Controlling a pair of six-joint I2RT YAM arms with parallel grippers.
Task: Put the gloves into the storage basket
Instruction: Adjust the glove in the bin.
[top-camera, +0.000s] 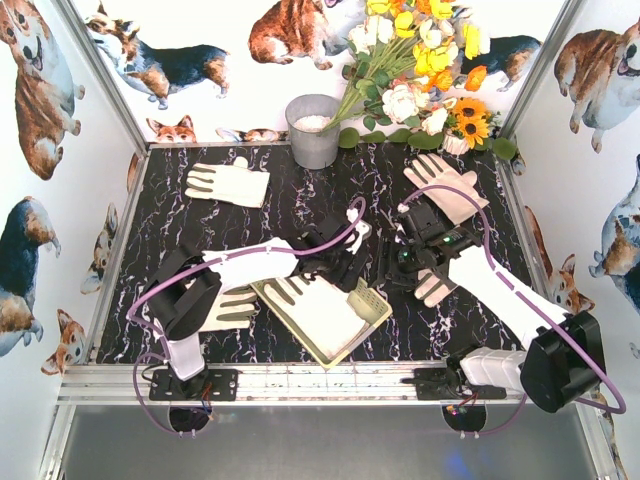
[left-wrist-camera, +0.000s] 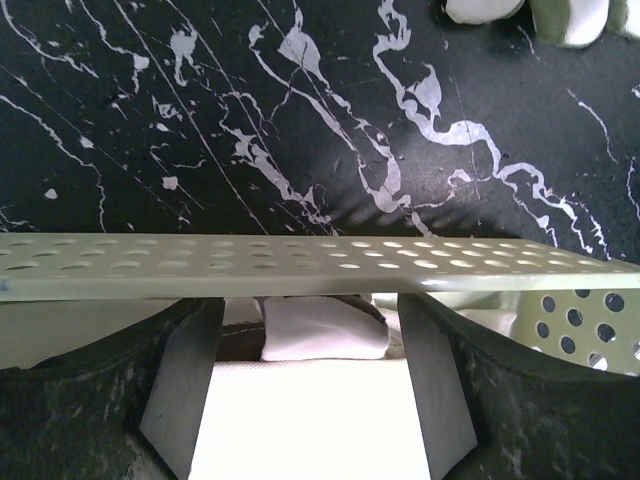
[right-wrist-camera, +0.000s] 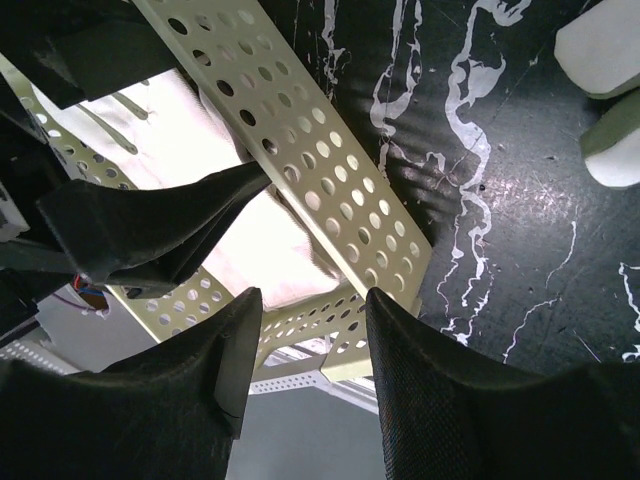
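Table (top-camera: 300, 200): black top with white marble veins; everything below rests on it.
Far-left glove (top-camera: 228, 183): lies flat near the far-left corner with its fingers toward the left edge, well apart from both arms.
Near-left glove (top-camera: 232, 306): lies flat toward the near-left corner, partly under the left arm and just beside the basket's left corner.
Left gripper (left-wrist-camera: 310, 302): the jaws stand wide apart and clasp nothing. It hangs over the basket's far end, and white glove fabric lies in the basket below the gap.
Storage basket (top-camera: 372, 308): pale yellow-green with perforated walls, set slantwise by the middle of the near edge, between the two arms.
Glove in basket (top-camera: 320, 305): lies flat on the basket floor and covers most of it, with its grey-striped fingers toward the basket's left end.
Bucket (top-camera: 313, 135): grey metal, upright at the middle of the far edge, with something white inside.
Right gripper (right-wrist-camera: 312, 305): the jaws are partway apart with nothing visibly clamped. The basket's right corner shows in the gap, but I cannot tell whether the fingers touch it.
Glove under right arm (top-camera: 437, 287): lies to the right of the basket and apart from it, mostly hidden by the arm.
Far-right glove (top-camera: 450, 190): lies flat near the far-right corner, just beyond the right arm's wrist.
Flowers (top-camera: 420, 60): a yellow, white and orange bunch at the far-right corner, with stems leaning toward the bucket.
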